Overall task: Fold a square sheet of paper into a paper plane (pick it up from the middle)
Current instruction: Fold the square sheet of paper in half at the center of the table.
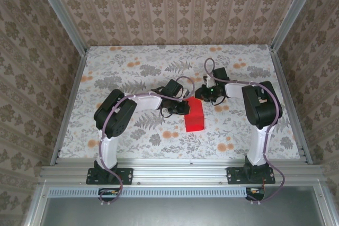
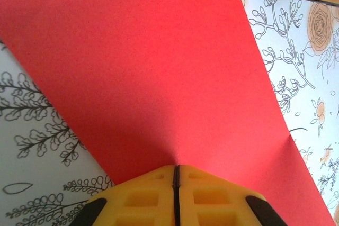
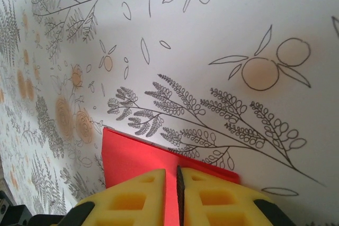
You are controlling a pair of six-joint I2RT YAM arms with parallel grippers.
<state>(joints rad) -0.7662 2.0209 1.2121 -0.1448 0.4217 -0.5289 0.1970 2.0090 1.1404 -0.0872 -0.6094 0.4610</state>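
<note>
Pinching the red paper sheet (image 1: pixel 194 117) with both grippers, just right of centre in the top view.
At the bottom middle of its wrist frame the left gripper (image 2: pixel 176 172) is clamping the sheet's middle (yellow fingertips (image 2: pixel 145 197) pressed together), while the right gripper (image 3: pixel 178 173) is nipping an edge at its frame's lower middle, over the floral tablecloth (image 1: pixel 132 67).

Taken from above and behind the arm bases (image 1: pixel 110 174), looking down over the whole floral table (image 1: pixel 132 141). From the left wrist, tight behind the left gripper (image 2: pixel 176 169), facing down onto the square sheet of paper (image 2: pixel 148 67). From the right wrist, equally close behind the right gripper (image 3: pixel 178 172), skimming the tabletop. Overlapping on that red sheet.
</note>
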